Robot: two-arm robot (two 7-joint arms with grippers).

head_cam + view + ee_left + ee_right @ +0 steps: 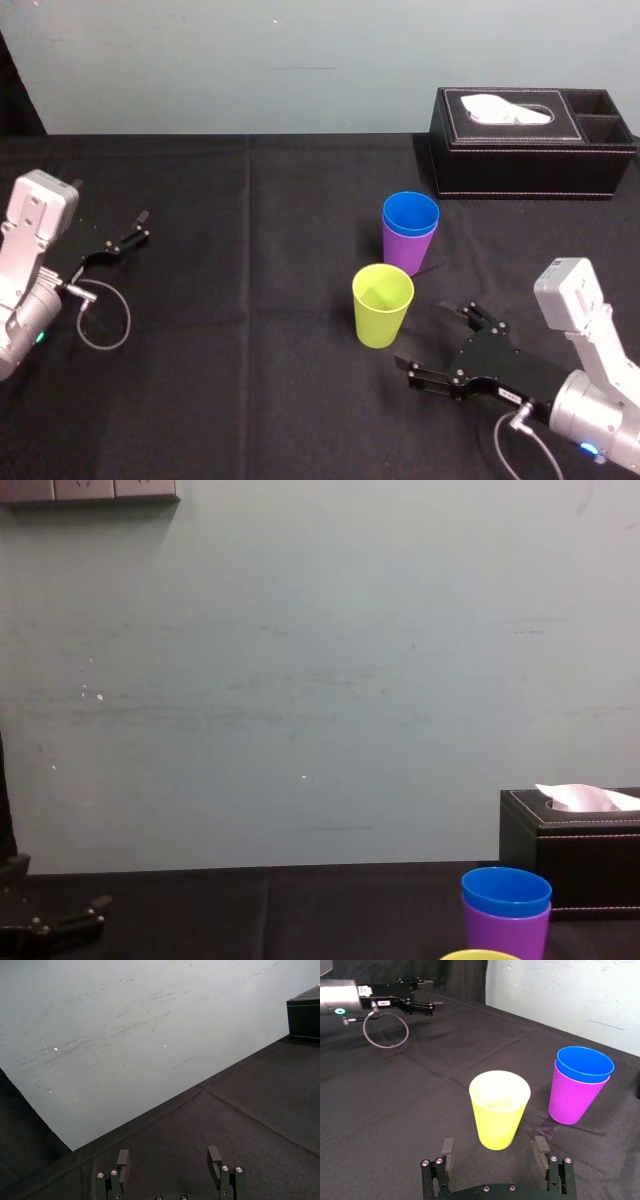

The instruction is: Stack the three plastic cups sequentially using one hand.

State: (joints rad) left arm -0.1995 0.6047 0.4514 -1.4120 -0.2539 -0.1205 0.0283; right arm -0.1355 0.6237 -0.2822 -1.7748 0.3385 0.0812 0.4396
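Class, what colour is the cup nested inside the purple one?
Blue; the blue cup shows clearest in the right wrist view.

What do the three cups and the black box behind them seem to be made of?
The yellow-green cup, the blue cup and the purple cup holding it look like smooth, thin plastic: even bright colour, a soft sheen, thin rims. The black box looks like leather or imitation leather, which one is unclear: a matte surface with pale stitching along its edges.
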